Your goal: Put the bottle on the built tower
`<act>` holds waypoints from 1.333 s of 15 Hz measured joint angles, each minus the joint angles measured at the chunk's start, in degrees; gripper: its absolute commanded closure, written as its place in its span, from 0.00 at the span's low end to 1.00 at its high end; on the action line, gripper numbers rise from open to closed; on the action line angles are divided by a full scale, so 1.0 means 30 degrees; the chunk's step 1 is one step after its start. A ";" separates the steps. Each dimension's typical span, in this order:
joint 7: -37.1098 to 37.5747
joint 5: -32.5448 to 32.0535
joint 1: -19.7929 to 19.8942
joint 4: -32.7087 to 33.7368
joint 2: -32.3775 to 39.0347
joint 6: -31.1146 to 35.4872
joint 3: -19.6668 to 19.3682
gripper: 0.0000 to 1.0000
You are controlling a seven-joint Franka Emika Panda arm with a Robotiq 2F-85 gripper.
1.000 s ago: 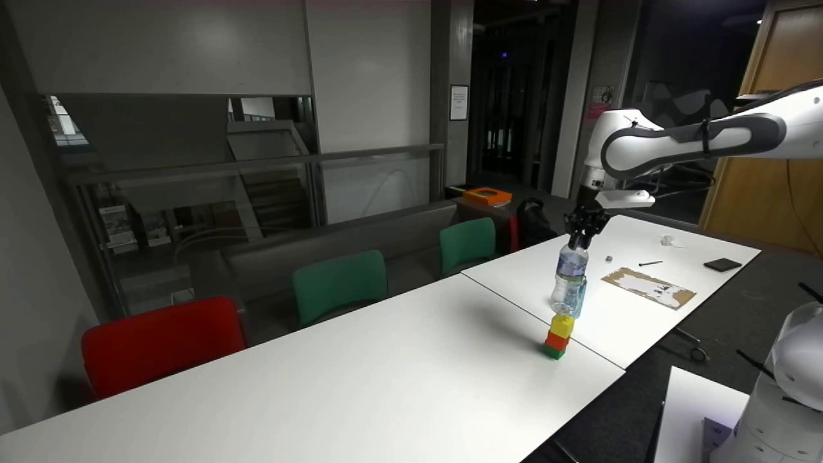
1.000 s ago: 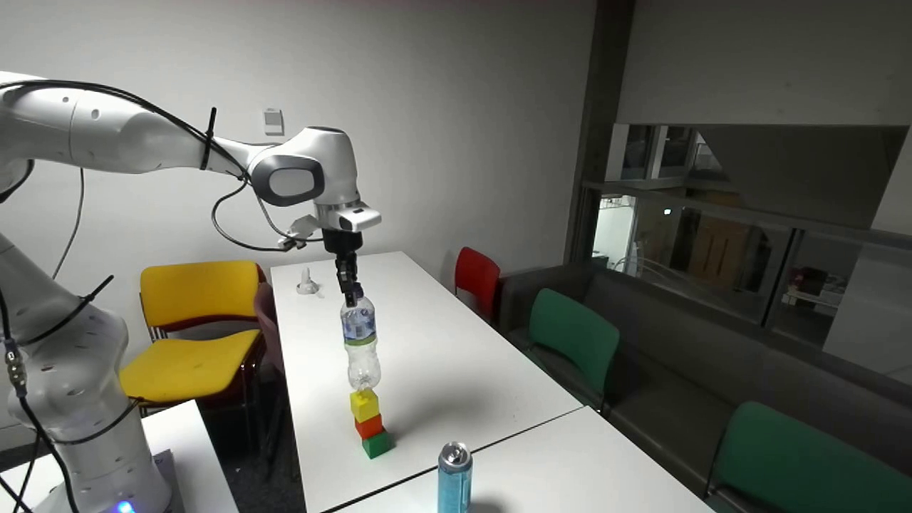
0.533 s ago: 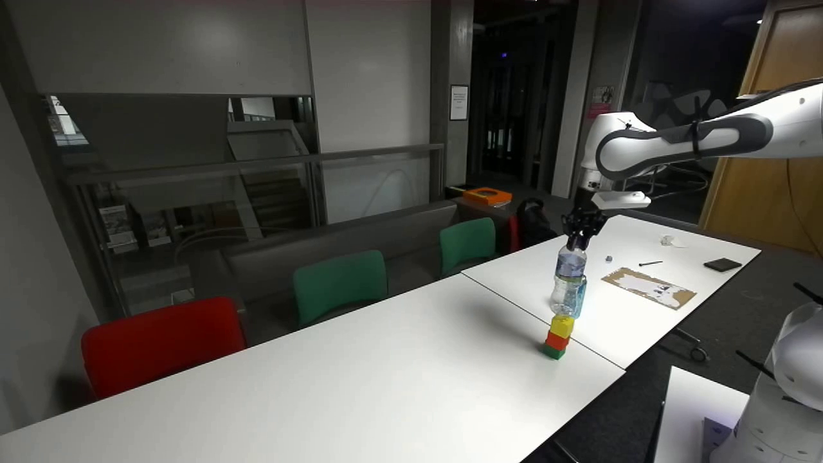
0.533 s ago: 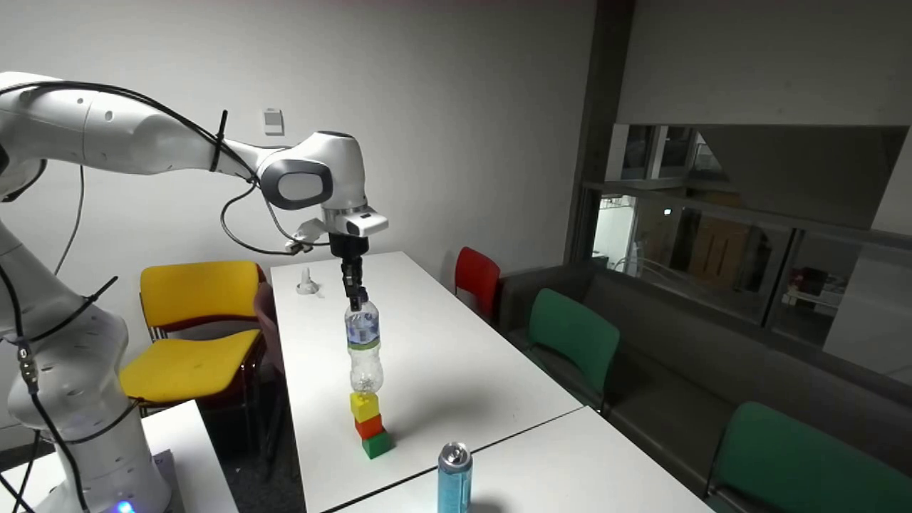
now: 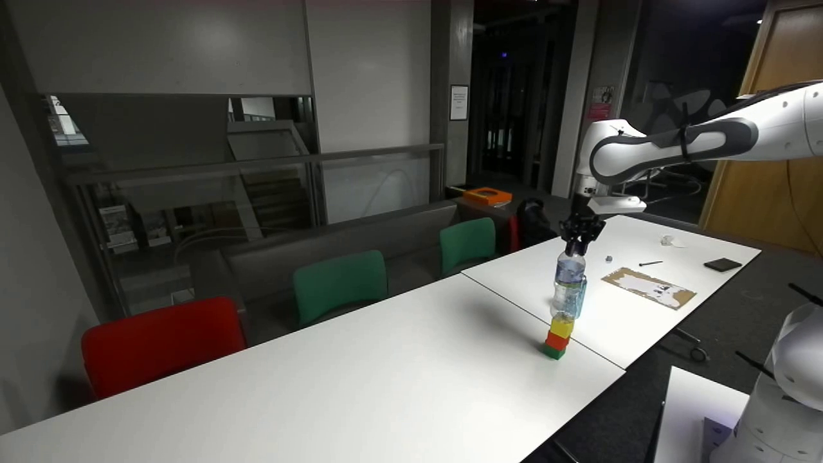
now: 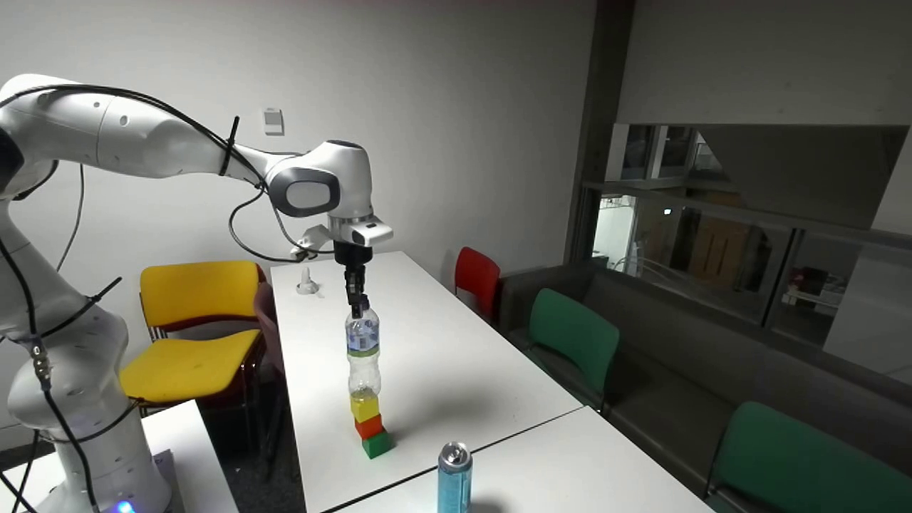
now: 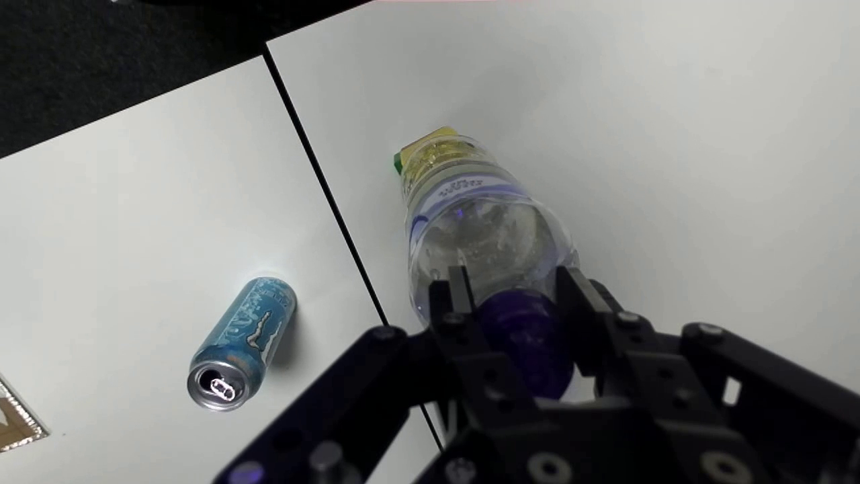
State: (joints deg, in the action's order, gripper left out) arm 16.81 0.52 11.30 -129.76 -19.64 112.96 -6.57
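The tool has lowered the bottle, whose base now overlaps the yellow block in both exterior views.

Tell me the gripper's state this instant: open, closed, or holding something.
Black two-fingered gripper: closed, holding the clear, waisted plastic bottle by its round purple cap.

A blue can stands upright on a white table, near what may be cardboard.
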 measured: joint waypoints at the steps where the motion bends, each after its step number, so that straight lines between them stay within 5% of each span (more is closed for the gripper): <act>1: -0.0001 0.0019 -0.0002 0.0011 0.0033 0.0000 0.0000 0.88; 17: -0.0002 0.0064 -0.0002 0.0235 0.0288 0.0000 -0.0019 0.88; 19: -0.0002 0.0064 -0.0002 0.0235 0.0288 -0.0001 -0.0019 0.37; 20: -0.0003 0.0064 -0.0002 0.0235 0.0288 -0.0001 -0.0019 0.37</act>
State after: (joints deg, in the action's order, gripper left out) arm 16.80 0.71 11.30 -129.06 -18.78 112.96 -6.62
